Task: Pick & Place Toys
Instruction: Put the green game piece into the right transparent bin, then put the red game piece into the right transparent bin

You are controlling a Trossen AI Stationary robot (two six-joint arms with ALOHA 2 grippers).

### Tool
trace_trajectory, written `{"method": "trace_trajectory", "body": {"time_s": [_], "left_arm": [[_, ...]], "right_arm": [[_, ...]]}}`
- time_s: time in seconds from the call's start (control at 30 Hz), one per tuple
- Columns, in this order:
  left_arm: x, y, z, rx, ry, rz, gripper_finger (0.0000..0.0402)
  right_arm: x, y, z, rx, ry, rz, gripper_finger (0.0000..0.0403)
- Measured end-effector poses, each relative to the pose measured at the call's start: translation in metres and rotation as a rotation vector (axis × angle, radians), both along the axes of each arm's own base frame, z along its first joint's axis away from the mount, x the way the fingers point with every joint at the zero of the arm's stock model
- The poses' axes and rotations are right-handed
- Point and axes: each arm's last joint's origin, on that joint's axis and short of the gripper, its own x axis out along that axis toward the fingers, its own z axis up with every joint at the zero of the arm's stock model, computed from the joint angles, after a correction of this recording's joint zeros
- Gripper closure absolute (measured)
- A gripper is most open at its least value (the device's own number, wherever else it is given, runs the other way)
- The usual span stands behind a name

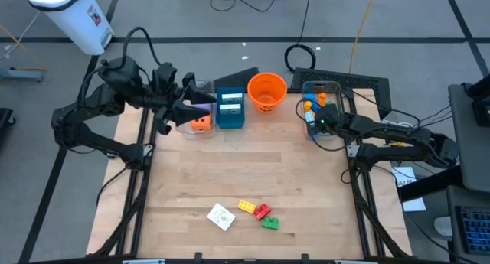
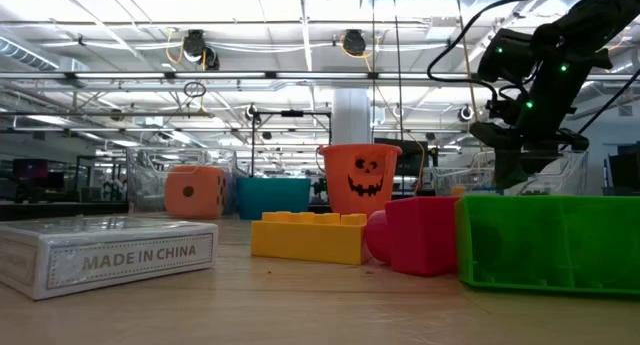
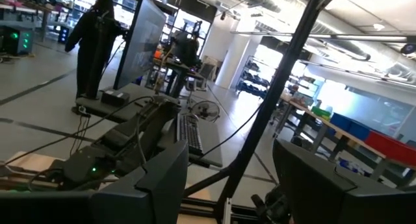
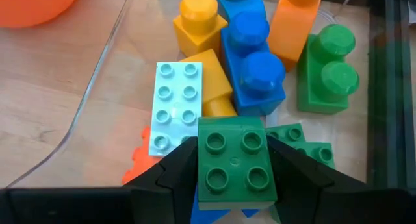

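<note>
My right gripper [image 4: 235,185] is shut on a small green four-stud brick [image 4: 235,160]. It is over the clear bin [image 1: 334,88] at the table's far right. That bin holds several bricks: blue [image 4: 253,68], yellow [image 4: 198,19], orange [image 4: 296,19], green [image 4: 328,71] and a pale blue plate [image 4: 174,107]. My left gripper [image 1: 191,109] is open and empty above the far-left clear bin [image 1: 205,86], which holds an orange die [image 1: 200,122]. A small white box [image 1: 221,216] and yellow [image 1: 246,206], red [image 1: 262,212] and green [image 1: 269,223] bricks lie near the table's front edge. My right gripper pinches the green brick by two opposite side walls [image 4: 203,160] between its two fingers. The fingers come from above and point down. The brick sits level with its studs up, over the bricks in the bin.
A teal box [image 1: 230,109] and an orange bucket [image 1: 266,92] stand between the two bins along the far edge. The wooden tabletop [image 1: 245,164] lies bare between the bins and the front toys. A person [image 3: 94,45] stands in the room beyond the table.
</note>
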Motion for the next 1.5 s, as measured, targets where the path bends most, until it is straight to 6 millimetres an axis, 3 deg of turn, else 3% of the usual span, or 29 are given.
{"method": "trace_trajectory", "body": {"time_s": [0.17,0.57,0.77,0.93,1.27,1.5], "left_arm": [[0.000,0.000,0.000,-0.001,0.005,0.000,0.0167],[0.000,-0.001,-0.002,-0.006,0.023,-0.003,0.0167],[0.000,-0.001,-0.002,0.001,0.022,-0.002,0.0167],[0.000,-0.001,-0.002,0.023,0.013,0.000,0.0167],[0.000,-0.001,0.001,0.045,-0.021,0.003,0.0167],[0.000,-0.001,0.001,0.044,-0.020,0.002,0.0167]], "right_arm": [[0.000,0.000,0.000,-0.001,0.001,-0.001,0.0246],[-0.002,-0.004,0.000,-0.009,0.003,-0.016,0.0194],[0.004,-0.007,0.009,-0.070,-0.051,0.031,0.0176],[0.013,-0.011,0.027,-0.171,-0.209,0.139,0.0176],[0.035,-0.008,0.086,-0.413,-0.815,0.390,0.0181],[0.040,0.001,0.103,-0.495,-0.981,0.436,0.0181]]}}
